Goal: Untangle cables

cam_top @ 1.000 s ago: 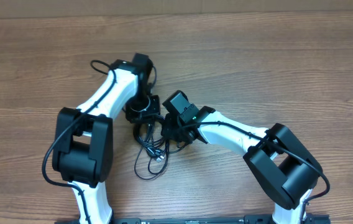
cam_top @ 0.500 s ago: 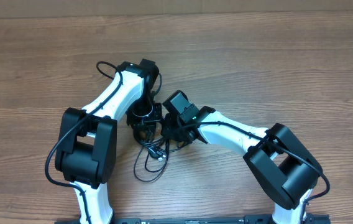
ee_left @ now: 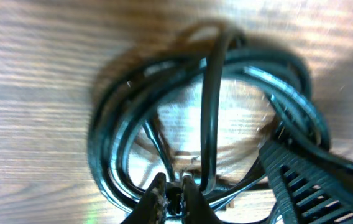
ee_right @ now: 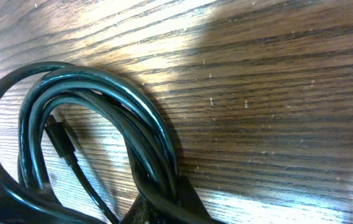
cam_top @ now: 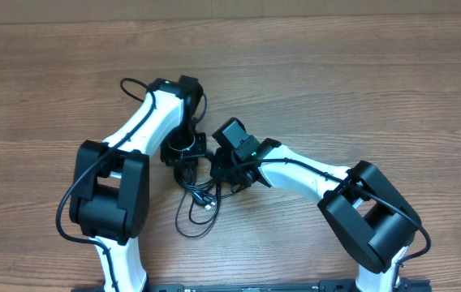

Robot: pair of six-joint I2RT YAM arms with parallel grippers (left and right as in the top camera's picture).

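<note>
The cables (cam_top: 198,195) are thin black cords in tangled loops on the wooden table between my two arms. My left gripper (cam_top: 183,158) is at the top of the bundle. In the left wrist view its fingers (ee_left: 174,193) are shut on a black strand, with coiled cable loops (ee_left: 164,106) beyond. My right gripper (cam_top: 222,172) is at the bundle's right side. In the right wrist view its fingers (ee_right: 164,202) are shut on several cable strands (ee_right: 102,106), and a small plug end (ee_right: 58,134) lies inside the loop.
Bare wooden table (cam_top: 360,89) extends all round. A light wall edge (cam_top: 230,8) runs along the far side. The two arms' white links and black bases crowd the near middle.
My left arm swung slightly right, then back left, its gripper staying on the bundle's top. The cable loops shifted slightly. The right arm has not moved.
</note>
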